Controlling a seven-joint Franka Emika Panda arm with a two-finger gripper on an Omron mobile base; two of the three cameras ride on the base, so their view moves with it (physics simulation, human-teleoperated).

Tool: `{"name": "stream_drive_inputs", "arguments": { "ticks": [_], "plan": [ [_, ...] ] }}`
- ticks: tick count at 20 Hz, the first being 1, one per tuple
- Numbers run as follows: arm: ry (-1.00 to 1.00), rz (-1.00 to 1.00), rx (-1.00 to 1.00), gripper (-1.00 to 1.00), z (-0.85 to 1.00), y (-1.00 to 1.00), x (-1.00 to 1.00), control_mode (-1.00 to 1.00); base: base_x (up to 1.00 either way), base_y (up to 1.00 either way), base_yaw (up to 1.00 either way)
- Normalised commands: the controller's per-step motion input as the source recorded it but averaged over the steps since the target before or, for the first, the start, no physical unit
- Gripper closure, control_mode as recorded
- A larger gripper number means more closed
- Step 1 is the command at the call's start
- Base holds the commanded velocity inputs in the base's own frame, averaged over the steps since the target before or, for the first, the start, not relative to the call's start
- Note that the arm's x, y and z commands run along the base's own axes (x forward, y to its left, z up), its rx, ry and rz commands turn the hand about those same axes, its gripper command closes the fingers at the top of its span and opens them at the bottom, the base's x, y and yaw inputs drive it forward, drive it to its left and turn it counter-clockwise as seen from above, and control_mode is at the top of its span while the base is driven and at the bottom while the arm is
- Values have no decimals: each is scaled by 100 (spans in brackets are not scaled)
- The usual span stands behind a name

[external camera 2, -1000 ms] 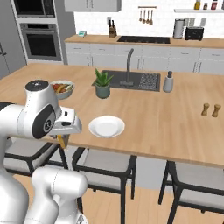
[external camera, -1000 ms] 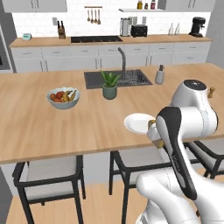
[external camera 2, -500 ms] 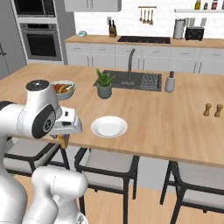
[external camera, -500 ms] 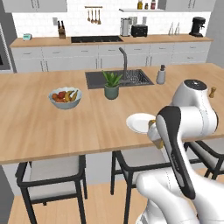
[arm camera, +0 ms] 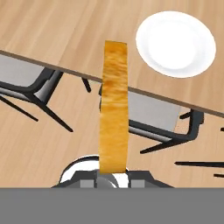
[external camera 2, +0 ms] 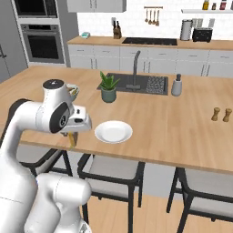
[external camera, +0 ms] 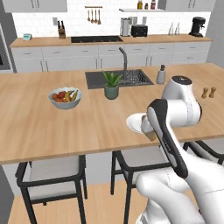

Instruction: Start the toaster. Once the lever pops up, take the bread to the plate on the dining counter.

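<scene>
My gripper [external camera 2: 73, 136] is shut on the bread [arm camera: 114, 105], a tan slice seen edge-on. It hangs over the front edge of the dining counter [external camera 2: 173, 132], with a stool below it. The bread [external camera 2: 72, 139] also pokes out below the hand, and a bit of bread [external camera: 151, 134] shows beside the forearm. The white plate [arm camera: 176, 43] lies bare on the counter, just beyond and to the right of the slice; the plate [external camera 2: 113, 132] is right of the hand, and the plate [external camera: 134, 124] is partly behind the arm. The black toaster [external camera: 139, 30] [external camera 2: 203, 34] stands on the far back counter.
On the island are a grey fruit bowl [external camera: 65, 98], a potted plant [external camera: 112, 85] by the dark sink [external camera: 118, 78], a soap dispenser [external camera 2: 177, 85] and two small shakers [external camera 2: 221, 114]. Dark-framed stools [external camera 2: 111, 173] stand under the near edge.
The whole scene has drifted very slightly in both base views, so the camera moved. The grip on the bread is unchanged.
</scene>
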Motion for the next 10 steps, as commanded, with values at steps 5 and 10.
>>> {"name": "stream_drive_inputs", "arguments": {
  "ticks": [5, 10],
  "plan": [
    [19, 2, 0, 100, -3, 0, 100, -100, 0, 0, 0],
    [25, -1, 4, 100, 0, -28, 100, -100, 0, 0, 0]
  ]
}}
